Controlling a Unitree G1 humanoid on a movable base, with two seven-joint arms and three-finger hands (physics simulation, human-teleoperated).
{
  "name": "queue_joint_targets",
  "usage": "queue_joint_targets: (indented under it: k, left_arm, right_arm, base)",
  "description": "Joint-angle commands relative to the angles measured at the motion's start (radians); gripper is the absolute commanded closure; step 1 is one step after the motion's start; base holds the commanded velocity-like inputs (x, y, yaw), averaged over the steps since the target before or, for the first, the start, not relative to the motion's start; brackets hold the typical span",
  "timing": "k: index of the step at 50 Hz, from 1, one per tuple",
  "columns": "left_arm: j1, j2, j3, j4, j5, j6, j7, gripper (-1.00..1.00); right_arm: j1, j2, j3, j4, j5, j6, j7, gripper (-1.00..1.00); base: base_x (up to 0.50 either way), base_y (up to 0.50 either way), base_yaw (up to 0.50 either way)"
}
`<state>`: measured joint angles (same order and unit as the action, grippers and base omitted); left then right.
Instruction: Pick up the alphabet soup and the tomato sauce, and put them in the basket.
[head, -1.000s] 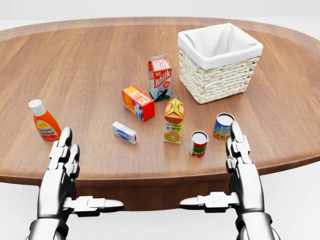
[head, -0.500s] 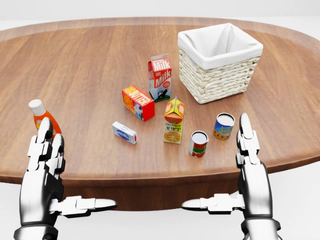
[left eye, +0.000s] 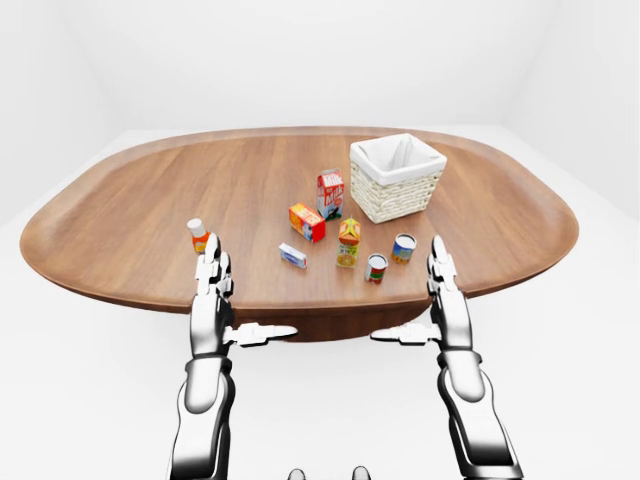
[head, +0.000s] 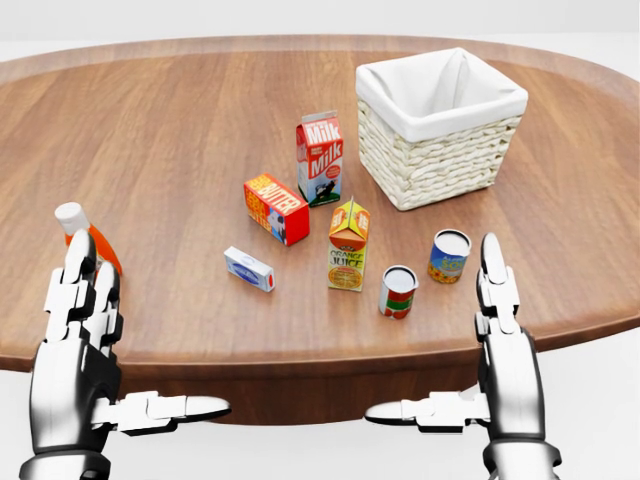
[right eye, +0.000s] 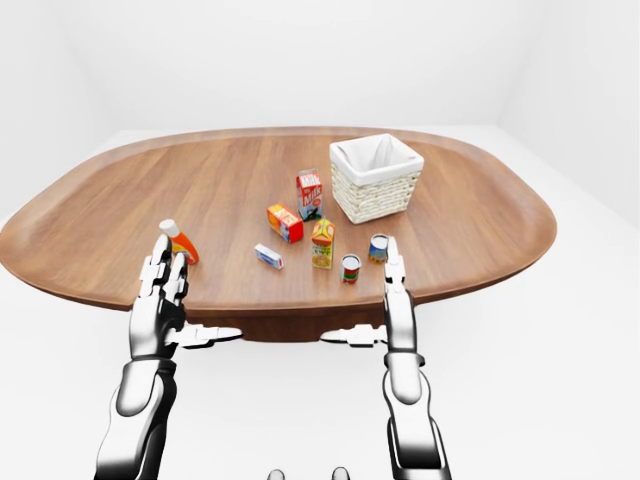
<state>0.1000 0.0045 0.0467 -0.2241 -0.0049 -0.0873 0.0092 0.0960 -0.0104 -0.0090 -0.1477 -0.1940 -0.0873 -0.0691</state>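
The alphabet soup can (head: 449, 255), blue and yellow, stands upright near the table's bottom edge in the head view. Just left of it stands the tomato sauce can (head: 398, 291), red and green. The white-lined wicker basket (head: 437, 150) sits above them at upper right and looks empty. My right hand (head: 440, 335) is open, fingers pointing up, right of and below both cans and touching neither. At the lower left my left hand (head: 140, 335) is also open, with nothing in it.
A milk carton (head: 320, 157), a red butter box (head: 276, 207), an orange juice carton (head: 348, 243) and a small white box (head: 248, 268) stand left of the cans. A ketchup bottle (head: 72, 220) is partly hidden behind my left fingers (head: 78, 275). The table edge (head: 300, 355) runs between the hands.
Both hands rose slightly in the head view and spread apart, the left one sliding left in front of the ketchup bottle. The table objects have shifted down very slightly in view.
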Motion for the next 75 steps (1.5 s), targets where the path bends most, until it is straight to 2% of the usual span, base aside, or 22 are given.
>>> queue_joint_targets:
  k: [1,6,8,10,12,15,18,21,24,25,28,30,34,50,55,57,62,72,74,75]
  left_arm:
    - [-0.002,0.000,0.001,-0.004,0.002,0.000,0.002,-1.00]
    - [-0.005,0.000,0.004,0.002,0.002,0.000,0.005,-1.00]
    - [-0.007,0.001,0.004,0.003,0.002,0.000,0.005,-1.00]
    - [-0.008,0.001,0.005,0.006,0.000,0.000,0.005,-1.00]
    - [-0.006,0.001,0.004,0.002,0.001,0.000,0.006,-1.00]
    - [-0.007,0.001,0.006,0.005,-0.001,0.000,0.005,-1.00]
    - [-0.005,0.001,0.005,-0.004,-0.001,0.000,0.006,-1.00]
    - [-0.008,0.001,0.006,0.002,0.000,0.000,0.007,-1.00]
    - [-0.007,0.001,0.007,-0.002,-0.001,0.000,0.007,-1.00]
    - [-0.007,0.001,0.006,0.001,-0.002,0.000,0.006,-1.00]
    - [-0.005,0.002,0.005,0.004,-0.002,0.000,0.002,-1.00]
    - [-0.005,0.002,0.005,0.008,-0.004,0.000,-0.001,-1.00]
    - [-0.004,0.001,0.003,0.004,-0.003,0.000,-0.002,-1.00]
    - [-0.007,0.001,0.004,0.011,-0.003,0.000,-0.001,-1.00]
    - [-0.009,0.001,0.003,0.017,-0.003,0.000,-0.001,-1.00]
    - [-0.007,0.001,0.003,0.012,-0.003,0.000,0.000,-1.00]
    - [-0.007,0.001,0.003,0.013,-0.003,0.000,0.001,-1.00]
    - [-0.004,0.001,0.000,0.017,-0.003,0.000,-0.003,-1.00]
    - [-0.004,0.001,0.001,0.012,-0.003,0.000,-0.003,-1.00]
    - [-0.004,0.001,0.001,0.011,-0.003,0.000,-0.003,-1.00]
  right_arm:
    - [0.001,0.002,0.001,-0.070,-0.003,0.000,0.010,-1.00]
    - [-0.001,0.002,0.002,-0.075,-0.001,0.000,0.010,-1.00]
    - [0.001,0.000,0.001,-0.013,-0.001,0.000,-0.002,-1.00]
    - [-0.001,0.002,0.002,-0.069,0.000,0.000,0.009,-1.00]
    - [0.002,0.000,0.001,0.014,0.000,0.000,-0.007,-1.00]
    - [0.000,0.003,0.003,-0.078,0.000,0.000,0.010,-1.00]
    - [0.001,0.001,0.002,-0.026,0.002,0.000,0.000,-1.00]
    - [0.000,0.002,0.002,-0.077,0.001,0.000,0.009,-1.00]
    - [0.004,0.000,0.001,0.020,-0.001,0.000,-0.011,-1.00]
    - [0.004,0.002,0.002,-0.027,-0.001,0.000,-0.002,-1.00]
    - [0.007,0.001,0.004,0.016,-0.004,0.000,-0.010,-1.00]
    - [0.005,0.003,0.006,-0.068,-0.003,0.000,0.006,-1.00]
    - [0.007,0.000,0.005,0.030,-0.004,0.000,-0.012,-1.00]
    - [0.003,0.001,0.003,0.034,-0.003,0.000,-0.012,-1.00]
    - [0.002,0.002,0.003,-0.024,-0.001,0.000,0.000,-1.00]
    - [0.002,0.000,0.002,0.036,-0.001,0.000,-0.010,-1.00]
    - [0.003,0.001,0.001,-0.010,0.000,0.000,-0.002,-1.00]
    - [0.006,0.000,0.002,0.040,-0.002,0.000,-0.010,-1.00]
    - [0.005,0.003,0.003,-0.046,-0.001,0.000,0.006,-1.00]
    - [0.007,0.001,0.003,0.011,-0.001,0.000,-0.005,-1.00]
  base:
    - [0.17,0.00,0.00]
    - [0.19,0.00,0.00]
    - [0.19,0.00,0.00]
    - [0.19,0.00,0.00]
    - [0.21,0.00,0.00]
    - [0.26,0.00,0.00]
    - [0.26,0.00,0.00]
    - [0.26,0.00,0.00]
    - [0.26,0.00,0.00]
    - [0.27,0.00,0.00]
    - [0.26,0.00,0.00]
    - [0.26,0.00,0.00]
    - [0.26,0.00,0.00]
    - [0.26,0.00,0.00]
    - [0.26,0.00,0.00]
    - [0.26,0.00,0.00]
    - [0.26,0.00,0.00]
    - [0.26,0.00,0.00]
    - [0.26,0.00,0.00]
    - [0.26,0.00,0.00]
